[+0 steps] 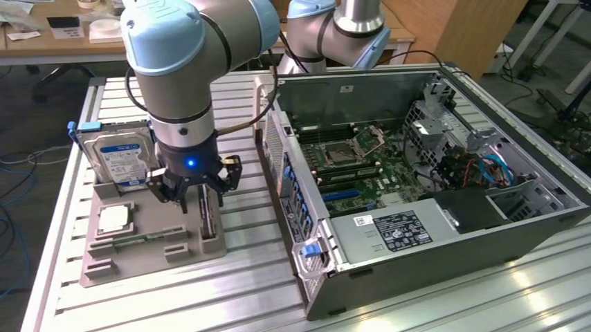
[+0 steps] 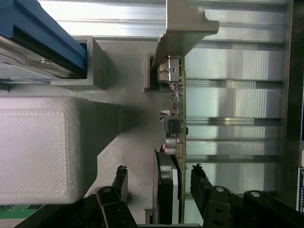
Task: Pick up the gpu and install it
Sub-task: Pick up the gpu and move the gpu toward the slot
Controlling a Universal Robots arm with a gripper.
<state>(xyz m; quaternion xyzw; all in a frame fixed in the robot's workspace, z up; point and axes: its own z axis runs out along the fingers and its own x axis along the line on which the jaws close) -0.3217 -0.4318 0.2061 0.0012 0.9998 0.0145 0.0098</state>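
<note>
The gpu [image 1: 209, 216] stands on edge in a slot of the grey holder tray [image 1: 148, 257] on the table at the exterior view's left. In the wrist view the gpu [image 2: 175, 126] appears edge-on, with its black fan [image 2: 165, 183] on one face and its silvery end bracket [image 2: 183, 28] at the far end. My gripper [image 1: 196, 192] hangs right over the card. The gripper [image 2: 159, 172] is open, one black finger [image 2: 119, 176] on the fan side and the other on the back side. A gap shows on each side, so neither finger touches the card.
A silver hard drive [image 1: 118, 158] with a blue-white label stands upright in the same tray, close beside the gripper. A processor [image 1: 113, 218] and a green memory stick [image 1: 129, 241] lie in the tray. The open computer case [image 1: 517, 207] with its motherboard [image 1: 369, 176] sits to the exterior view's right.
</note>
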